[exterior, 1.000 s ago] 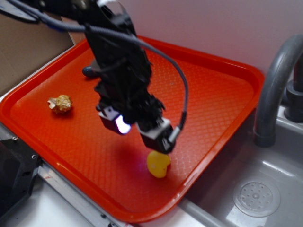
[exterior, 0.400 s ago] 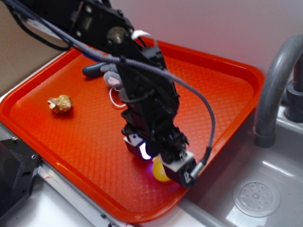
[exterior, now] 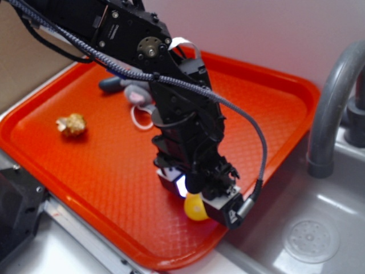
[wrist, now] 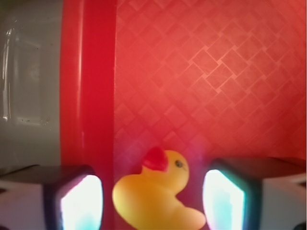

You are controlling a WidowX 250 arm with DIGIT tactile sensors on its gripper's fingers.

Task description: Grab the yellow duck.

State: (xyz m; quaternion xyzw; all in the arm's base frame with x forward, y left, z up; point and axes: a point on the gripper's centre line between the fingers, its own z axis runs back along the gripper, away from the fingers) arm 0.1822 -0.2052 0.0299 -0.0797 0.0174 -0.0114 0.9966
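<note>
With the jaws spread on either side of the yellow duck (wrist: 156, 194), which sits near the tray's (exterior: 85, 171) edge, lower slightly, stay centred, then close gently around its body.

The yellow duck (wrist: 156, 194), a small glossy rubber one with a red beak and a tiny dark eye, is lying on its side on the orange tray surface (exterior: 102, 165), right by its near rim, beak pointing toward that rim.
</note>
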